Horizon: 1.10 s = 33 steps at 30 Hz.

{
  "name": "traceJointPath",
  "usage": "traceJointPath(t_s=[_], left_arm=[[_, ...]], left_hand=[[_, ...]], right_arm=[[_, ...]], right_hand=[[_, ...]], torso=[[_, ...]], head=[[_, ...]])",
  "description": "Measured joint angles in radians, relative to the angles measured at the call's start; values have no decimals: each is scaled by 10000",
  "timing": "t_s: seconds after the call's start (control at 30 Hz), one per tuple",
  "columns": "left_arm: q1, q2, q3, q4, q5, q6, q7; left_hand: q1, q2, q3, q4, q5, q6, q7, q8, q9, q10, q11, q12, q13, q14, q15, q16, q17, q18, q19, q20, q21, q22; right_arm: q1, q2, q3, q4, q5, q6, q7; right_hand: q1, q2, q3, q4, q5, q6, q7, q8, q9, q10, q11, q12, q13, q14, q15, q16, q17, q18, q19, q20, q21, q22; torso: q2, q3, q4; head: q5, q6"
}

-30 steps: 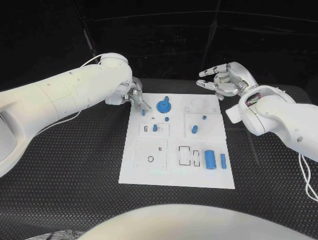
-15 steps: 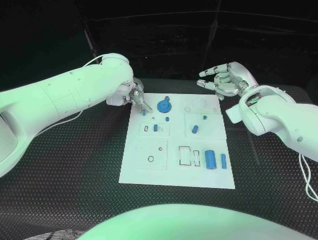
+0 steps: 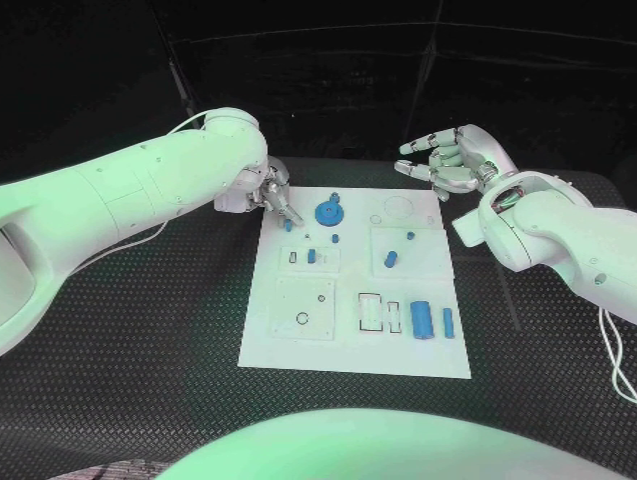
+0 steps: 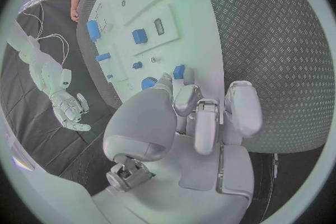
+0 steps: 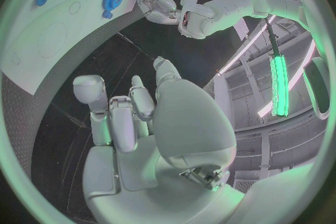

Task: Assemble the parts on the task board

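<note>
The left hand (image 3: 265, 192) hangs over the task board (image 3: 301, 355) at its far left corner, fingertips reaching down toward a small blue peg (image 3: 288, 225) that stands just beside the board's left edge. Contact is hard to judge: in the left wrist view a blue piece (image 4: 178, 71) sits right at the fingertips (image 4: 184, 95), and it may be pinched there, but I cannot tell whether the hand actually has hold of it. The step in hand looks like picking or seating this peg at the far left of the board. The next move calls for a sure pinch and a straight, upright press into its hole, without tipping the peg.

The right hand (image 3: 452, 160) waits above the tabletop (image 3: 145, 330) beyond the board's far right corner, fingers loosely curled and apart, holding nothing.

The board is a white plate lying lengthwise at the middle of the tabletop. On it are a round blue gear-like disc (image 3: 330, 211) near the far edge, a few small blue pegs mid-board, and a blue cylinder (image 3: 421, 320) with a slim blue bar (image 3: 447, 322) beside it near the near right corner. Several recesses look unfilled, so much of the assembly remains.
</note>
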Motion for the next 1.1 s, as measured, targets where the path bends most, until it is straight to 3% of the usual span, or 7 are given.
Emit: traceJointPath(t_s=[0.23,0.63,0.9,1.1], left_arm=[[-4,-9,-1,17,91,-7,-1],[-22,-118,0,65,424,-48,-2],[-66,-397,-1,402,797,-272,-2],[-98,-954,-2,1185,1113,-669,-2]], left_hand=[[845,350,500,-500,0,-10,-84,184,196,18,-89,-1,1,-34,-41,0,0,0,33,-32,-38,34],[1537,482,1343,-1171,37,-218,-177,505,597,57,-128,-9,-10,-37,-109,0,0,-1,32,-102,-38,77],[1626,500,1545,-1043,30,-325,-179,629,807,57,-127,-10,-39,-34,-112,0,0,-1,65,-135,-38,97],[1668,459,1699,-890,28,-366,-173,731,959,57,-128,-13,-29,-2,-143,0,0,-1,65,-135,-38,133]], right_arm=[[0,13,0,-26,0,9,0],[0,17,0,-48,1,32,3],[-1,16,0,-70,2,45,4],[-2,1,0,-85,4,57,4]], right_hand=[[0,0,0,0,48,0,0,0,0,0,0,0,0,0,0,0,0,1,0,0,0,0],[0,0,0,0,88,0,0,0,0,0,0,0,-1,0,0,0,-1,1,0,0,0,0],[0,0,0,0,136,0,0,0,0,0,0,0,8,0,0,0,-2,0,0,0,0,0],[0,0,0,0,190,0,0,0,0,0,0,0,8,0,0,0,-2,0,0,0,0,0]], torso=[[2,-1,-1],[2,-2,-4],[-1,-2,1],[-9,-1,14]], head=[[0,-38],[5,-77],[13,-88],[37,-96]])
